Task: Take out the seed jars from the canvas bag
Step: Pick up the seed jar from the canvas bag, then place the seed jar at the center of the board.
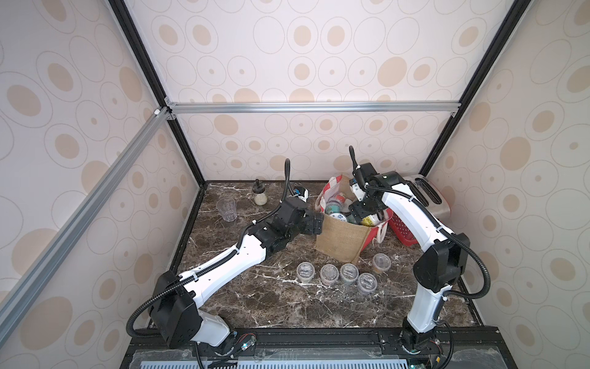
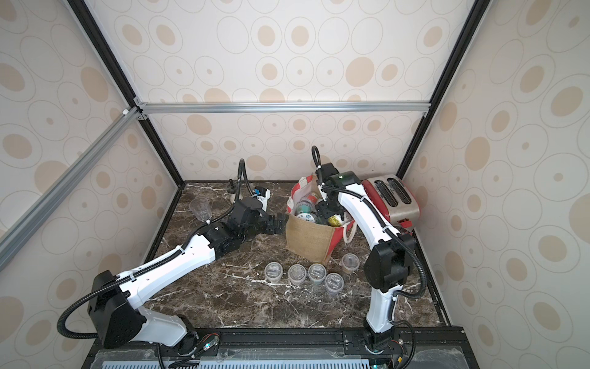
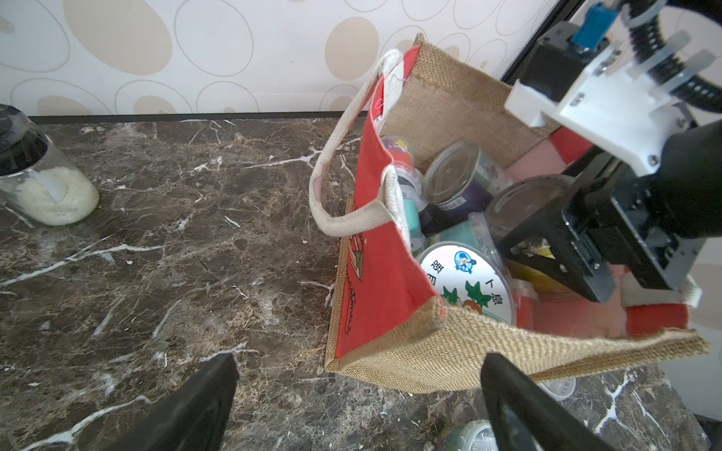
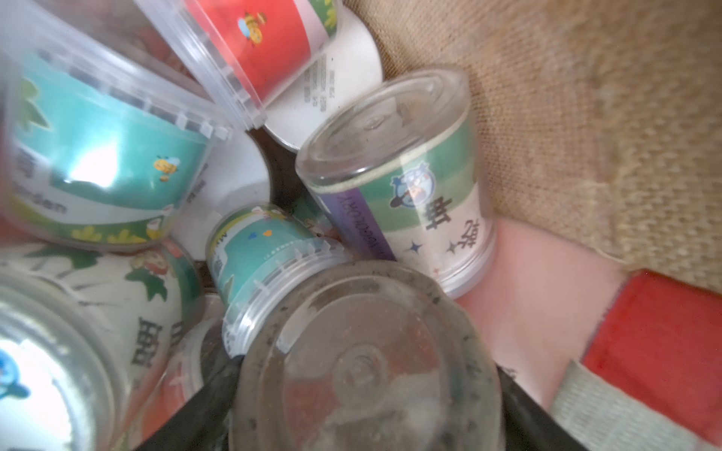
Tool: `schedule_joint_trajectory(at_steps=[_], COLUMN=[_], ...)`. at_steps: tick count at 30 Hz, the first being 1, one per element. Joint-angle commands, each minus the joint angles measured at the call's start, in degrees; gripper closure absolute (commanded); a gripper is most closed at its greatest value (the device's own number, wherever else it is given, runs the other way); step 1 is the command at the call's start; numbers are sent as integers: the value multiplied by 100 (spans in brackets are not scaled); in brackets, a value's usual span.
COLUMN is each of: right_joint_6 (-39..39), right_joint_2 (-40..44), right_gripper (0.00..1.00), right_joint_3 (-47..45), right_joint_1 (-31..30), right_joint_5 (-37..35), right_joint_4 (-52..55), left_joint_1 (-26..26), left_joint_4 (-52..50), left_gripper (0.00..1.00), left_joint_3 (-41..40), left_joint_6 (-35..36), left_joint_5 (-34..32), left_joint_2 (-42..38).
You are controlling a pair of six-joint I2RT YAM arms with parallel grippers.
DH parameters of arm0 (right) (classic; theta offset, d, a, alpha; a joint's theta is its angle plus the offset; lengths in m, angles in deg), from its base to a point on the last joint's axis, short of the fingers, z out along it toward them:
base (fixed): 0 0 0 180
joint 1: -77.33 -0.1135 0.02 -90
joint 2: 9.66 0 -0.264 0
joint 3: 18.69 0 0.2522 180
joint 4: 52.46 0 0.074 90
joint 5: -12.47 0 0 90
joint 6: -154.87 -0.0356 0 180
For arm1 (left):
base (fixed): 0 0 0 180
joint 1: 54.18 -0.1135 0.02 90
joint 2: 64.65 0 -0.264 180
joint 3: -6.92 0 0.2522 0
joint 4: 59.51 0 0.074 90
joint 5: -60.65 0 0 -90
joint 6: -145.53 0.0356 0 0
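The canvas bag (image 1: pixel 341 239) (image 2: pixel 306 239) stands open at the back right of the marble top, holding several seed jars (image 3: pixel 465 273). My right gripper (image 1: pixel 357 214) (image 4: pixel 367 375) reaches down into it. Its two black fingers press on either side of a short clear-lidded seed jar (image 4: pixel 363 343), which lies among labelled jars (image 4: pixel 402 187). Several short seed jars (image 1: pixel 329 273) (image 2: pixel 297 273) stand on the table in front of the bag. My left gripper (image 1: pixel 319 223) (image 3: pixel 357 363) is open, just off the bag's left corner, with nothing in it.
A red toaster (image 1: pixel 427 195) and a red basket (image 1: pixel 402 230) sit right of the bag, behind my right arm. A glass shaker (image 1: pixel 259 193) and a clear tumbler (image 1: pixel 226 209) stand at the back left. The bag's white handle (image 3: pixel 351 226) hangs over its left side.
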Motion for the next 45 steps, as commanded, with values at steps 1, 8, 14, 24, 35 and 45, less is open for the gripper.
schedule_joint_trajectory(at_steps=[1,8,14,24,35,45], right_joint_6=[-179,-812,-1573,-3095,-5640,-7534], right_joint_2=[367,986,1614,2197,2355,2489], right_gripper=[22,24,25,25,25,25], right_joint_3=[-63,-246,-498,-1150,-2470,-3451], right_joint_1=[53,90,271,738,891,891], right_joint_5=[162,528,1299,3358,4943,5082], right_joint_4=[-222,-771,-1391,-2869,-5551,-7542], left_joint_1=[6,6,8,18,19,15], left_joint_4=[-70,250,752,1384,2975,4340], left_gripper=[2,2,2,2,2,2], left_joint_3=[-4,-311,-762,-1236,-1768,-1694], left_joint_6=[23,-4,-4,-45,-356,-611], left_joint_5=[-119,-66,54,299,1037,1793], left_joint_2=[-216,-540,-1076,-1544,-1848,-1243])
